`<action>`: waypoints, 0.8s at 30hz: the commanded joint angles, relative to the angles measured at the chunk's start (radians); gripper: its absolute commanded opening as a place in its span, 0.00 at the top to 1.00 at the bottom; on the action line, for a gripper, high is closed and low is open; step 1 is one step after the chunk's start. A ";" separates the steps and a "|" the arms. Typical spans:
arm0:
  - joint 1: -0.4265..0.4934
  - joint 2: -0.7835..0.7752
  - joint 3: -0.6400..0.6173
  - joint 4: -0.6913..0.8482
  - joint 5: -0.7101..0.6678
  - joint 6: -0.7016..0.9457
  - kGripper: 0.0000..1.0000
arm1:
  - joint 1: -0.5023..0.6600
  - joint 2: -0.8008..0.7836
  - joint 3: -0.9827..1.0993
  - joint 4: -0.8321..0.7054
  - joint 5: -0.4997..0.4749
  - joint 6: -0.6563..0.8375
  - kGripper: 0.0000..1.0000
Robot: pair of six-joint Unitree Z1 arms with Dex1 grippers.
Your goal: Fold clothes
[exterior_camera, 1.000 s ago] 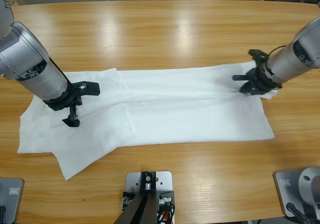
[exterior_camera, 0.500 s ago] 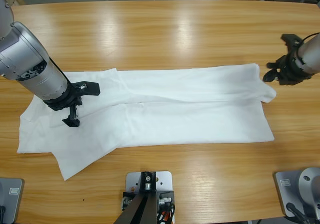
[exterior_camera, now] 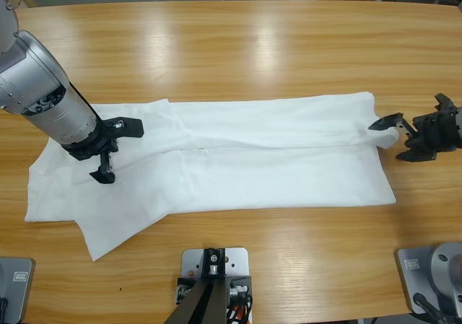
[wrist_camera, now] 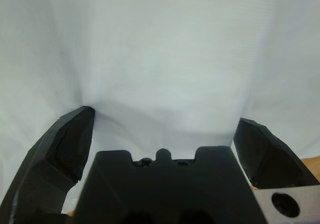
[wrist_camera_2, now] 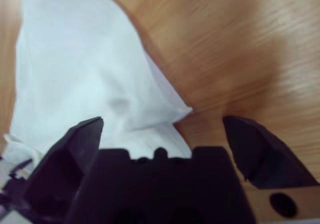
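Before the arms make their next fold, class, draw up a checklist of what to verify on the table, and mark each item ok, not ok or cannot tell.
1. T-shirt lies flat along the table: mostly ok; the end under the left gripper is rumpled and layered.
2. Left gripper positioned over cloth: ok, jaws open above the shirt.
3. Left gripper touching the cloth: cannot tell.
4. Right gripper free of cloth: ok, jaws open, just off the shirt's end corner.
5. All of the shirt on the table: ok, no edge hangs over.
6. Chest print and neck label facing up: cannot tell, neither shows.
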State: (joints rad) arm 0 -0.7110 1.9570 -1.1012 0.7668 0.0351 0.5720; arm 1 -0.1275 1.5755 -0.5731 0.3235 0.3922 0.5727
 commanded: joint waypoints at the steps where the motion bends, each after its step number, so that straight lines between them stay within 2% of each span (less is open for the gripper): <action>1: -0.005 0.174 0.084 0.001 -0.018 -0.021 0.00 | -0.017 0.005 0.065 -0.033 0.082 0.061 0.00; 11: -0.010 0.147 0.076 0.002 -0.033 -0.050 0.00 | -0.017 0.138 0.086 -0.162 0.202 0.045 0.00; 17: -0.010 0.145 0.075 0.005 -0.035 -0.054 0.00 | -0.017 0.191 0.090 -0.173 0.254 0.044 0.00; 24: -0.010 0.141 0.075 0.006 -0.035 -0.055 0.00 | 0.008 0.196 0.092 -0.181 0.270 0.042 0.27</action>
State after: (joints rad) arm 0 -0.7136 1.9566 -1.1011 0.7669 0.0283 0.5369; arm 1 -0.1346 1.6839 -0.5266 0.1539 0.6546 0.6206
